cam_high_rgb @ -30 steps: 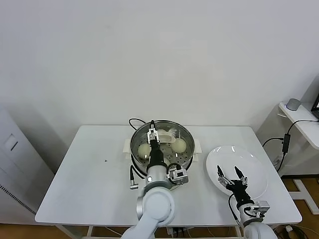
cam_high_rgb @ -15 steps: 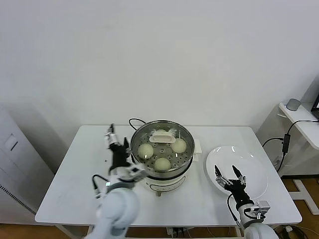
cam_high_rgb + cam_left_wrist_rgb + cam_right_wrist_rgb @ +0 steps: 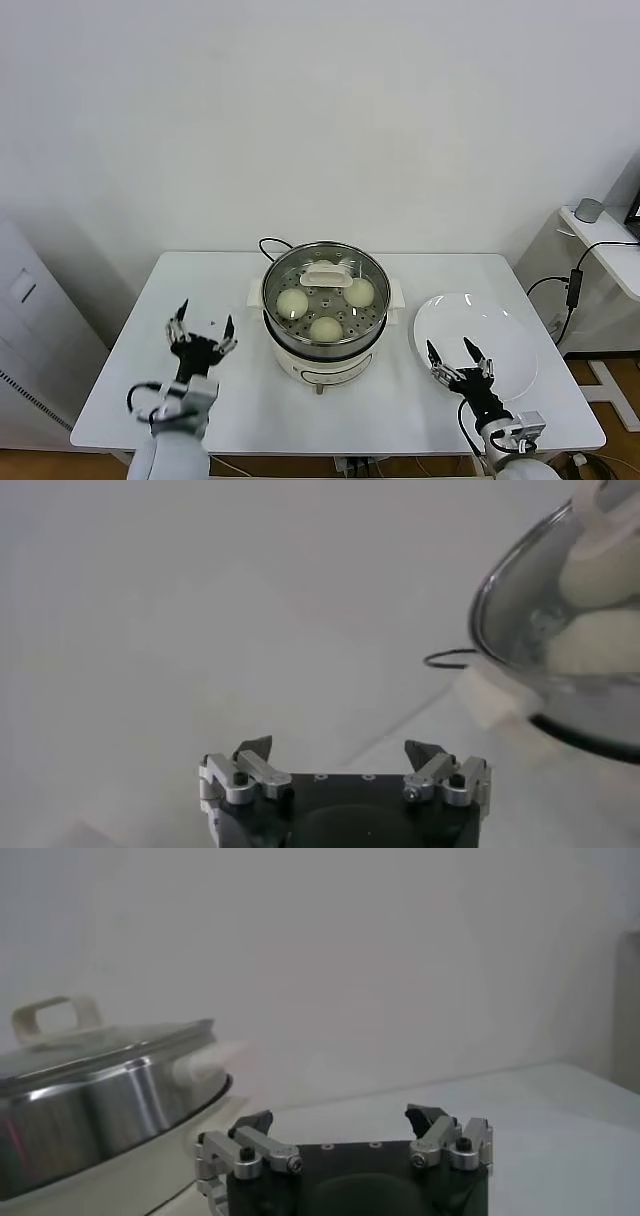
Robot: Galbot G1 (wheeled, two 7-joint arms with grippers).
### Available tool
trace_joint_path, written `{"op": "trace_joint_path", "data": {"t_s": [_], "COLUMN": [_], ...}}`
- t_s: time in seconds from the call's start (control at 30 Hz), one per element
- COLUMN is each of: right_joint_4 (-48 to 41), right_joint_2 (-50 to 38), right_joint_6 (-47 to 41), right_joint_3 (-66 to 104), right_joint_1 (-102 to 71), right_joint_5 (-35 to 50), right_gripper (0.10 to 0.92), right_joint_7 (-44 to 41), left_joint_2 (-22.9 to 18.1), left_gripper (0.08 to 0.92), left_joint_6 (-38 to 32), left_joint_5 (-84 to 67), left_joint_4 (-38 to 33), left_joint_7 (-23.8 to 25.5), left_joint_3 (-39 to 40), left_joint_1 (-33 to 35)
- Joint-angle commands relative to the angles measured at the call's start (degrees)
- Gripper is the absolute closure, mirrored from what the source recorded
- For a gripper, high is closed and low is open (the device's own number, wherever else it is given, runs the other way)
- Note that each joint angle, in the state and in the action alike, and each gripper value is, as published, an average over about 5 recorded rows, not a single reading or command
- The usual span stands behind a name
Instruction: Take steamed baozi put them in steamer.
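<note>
A white table stands against a plain pale wall, and on it, near the middle toward the back, sits the steamer, a shiny steel basket with a perforated floor on a white cooker base with a black cord curling behind it. 3 steamed baozi show plainly inside the basket: 1 on the robot's left side, 1 on the right and 1 nearest the robot; the white handle of the glass lid covering the basket shows toward the back, and what sits under it cannot be told. Just to the right of the steamer lies a flat white plate. The left gripper hovers over bare table well left of the steamer, fingers spread and holding nothing. The right gripper hangs above the near edge of the plate, its fingers likewise spread apart and empty.
</note>
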Motion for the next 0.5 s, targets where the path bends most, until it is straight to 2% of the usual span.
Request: {"op": "trace_joint_path", "data": {"t_s": [0.03,0.27,0.5], "right_joint_4": [4.6,5.7,7.0], "right_joint_2": [-2.4,-2.9,-2.7], "right_joint_6": [-2.5,-2.2,-2.2], "right_joint_3": [-2.2,-2.4,-2.8], "right_joint_1": [-6.3,-7.6,-9.0], "right_joint_5": [0.2,1.5,1.5], "right_gripper": [0.203,0.203,0.203], "right_joint_7": [2.8,3.8,4.5], "left_joint_2": [-1.4,-1.2,-1.4], "left_gripper": [0.177,0.177,0.177], "left_joint_6": [-16.3,-12.9,-11.9], "left_joint_5": [-21.7,-24.7,-25.1], "left_joint_4": [-0.9,-4.6,-6.2], "left_joint_7": [-4.3,0.2,1.7], "left_joint_3": [-5.4,-4.5,-3.6], "left_joint_1": [17.7,21.2,22.1]}}
